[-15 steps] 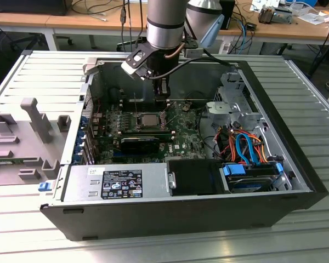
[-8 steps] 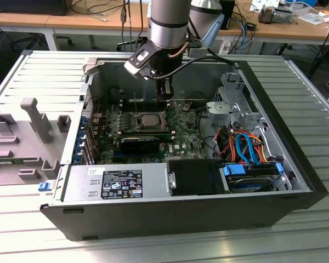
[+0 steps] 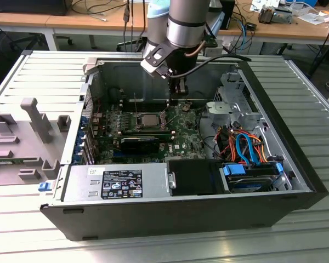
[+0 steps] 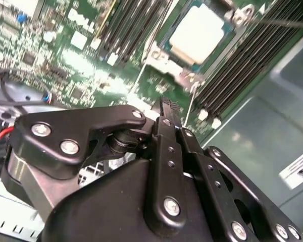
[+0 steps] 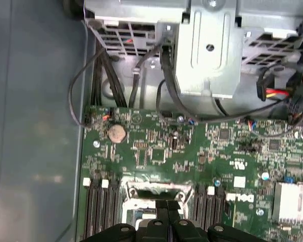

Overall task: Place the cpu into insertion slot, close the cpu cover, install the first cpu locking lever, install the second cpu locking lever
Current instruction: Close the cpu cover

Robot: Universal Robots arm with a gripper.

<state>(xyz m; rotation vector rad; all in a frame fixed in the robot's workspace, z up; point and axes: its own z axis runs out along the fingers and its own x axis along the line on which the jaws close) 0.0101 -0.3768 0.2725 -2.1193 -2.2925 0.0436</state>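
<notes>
The cpu (image 3: 149, 119) sits silver top up in the insertion slot (image 3: 137, 121) at the middle of the exterior view, and the cpu cover (image 4: 159, 60) looks open beside it. The two thin levers (image 3: 134, 103) stand upright, so I judge both unlocked. My gripper (image 3: 180, 93) hovers just above and to the exterior view's right, fingers together, empty.

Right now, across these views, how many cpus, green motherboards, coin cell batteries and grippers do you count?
cpu: 1
green motherboard: 1
coin cell battery: 1
gripper: 1
Total: 4
</notes>
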